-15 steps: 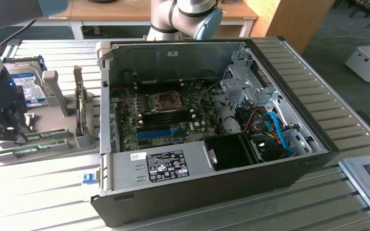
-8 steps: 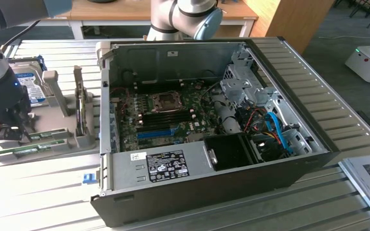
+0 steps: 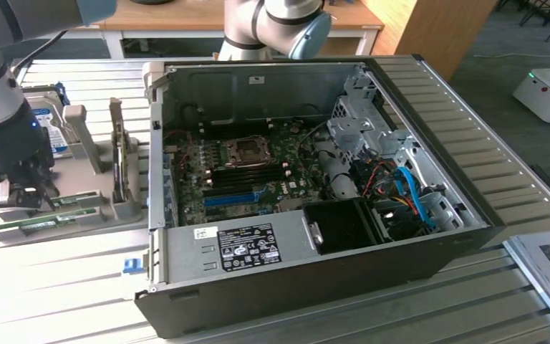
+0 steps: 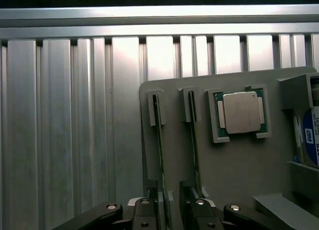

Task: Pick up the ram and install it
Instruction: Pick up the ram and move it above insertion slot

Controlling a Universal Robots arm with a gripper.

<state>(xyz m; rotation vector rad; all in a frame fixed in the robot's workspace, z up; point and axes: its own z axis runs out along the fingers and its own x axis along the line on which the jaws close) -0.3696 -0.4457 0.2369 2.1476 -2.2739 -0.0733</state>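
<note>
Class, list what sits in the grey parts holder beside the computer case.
Two green sticks on edge, the ram and its twin, a processor in a recess and a hard drive. The open hand covers the sticks' near ends.

ram [image 4: 160,160]: green
holder tray [image 4: 234,175]: plain grey
table [image 4: 75,130]: ribbed silver
processor [image 4: 241,112]: silver lid, green edge
computer case [image 3: 351,287]: black, grey inside
cables [image 3: 414,193]: blue

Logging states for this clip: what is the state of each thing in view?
Gripper: open, at the ram's end.
Ram: on edge in holder slot, not lifted.
Twin stick: on edge in next slot.
Processor: seated in holder recess.
Computer case: side open, motherboard exposed.
</note>
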